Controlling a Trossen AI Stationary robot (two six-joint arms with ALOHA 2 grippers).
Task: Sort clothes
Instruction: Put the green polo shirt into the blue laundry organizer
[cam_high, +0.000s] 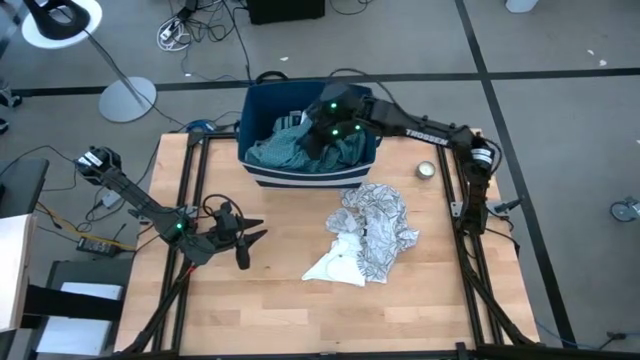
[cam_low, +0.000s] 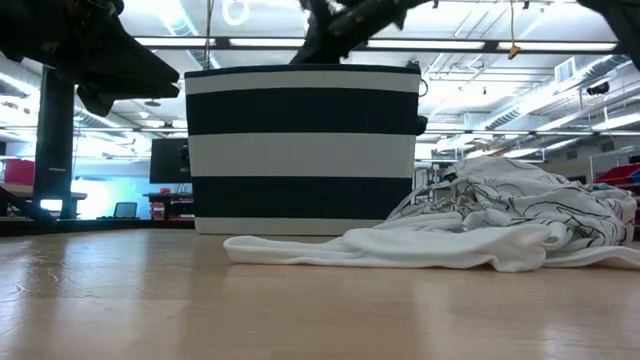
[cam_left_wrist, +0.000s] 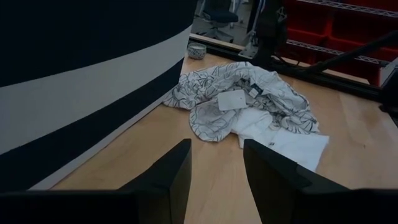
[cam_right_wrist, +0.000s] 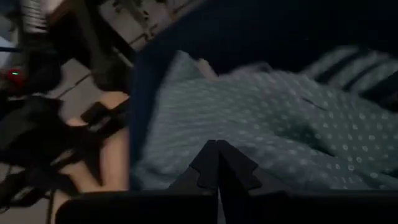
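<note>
Garments lie in two places on the pale wooden table (cam_high: 270, 300). Toward twelve o'clock from the table's middle stands a dark blue bin with a white band (cam_high: 262, 172), and inside it rests a teal dotted cloth (cam_high: 290, 150) with a darker piece beside it. The right gripper (cam_high: 318, 135) hangs over the bin's inside at about twelve o'clock, its two dark fingers (cam_right_wrist: 217, 163) pressed together with nothing between them, just above the teal fabric (cam_right_wrist: 261, 118). Whether the tips touch the cloth cannot be told.

Toward three o'clock from the table's centre sprawls a white-and-grey patterned cloth (cam_high: 378, 228), crumpled, with a plain white part spreading at its six o'clock edge. It lies close to the bin's front wall; whether they touch cannot be told. A small round tin (cam_high: 427, 169) sits at about two o'clock, apart from the heap.

The left gripper (cam_high: 250, 238) waits at nine o'clock, well above bare wood, its fingers (cam_left_wrist: 177, 171) spread apart and empty, pointing toward the patterned cloth (cam_left_wrist: 242, 102).
</note>
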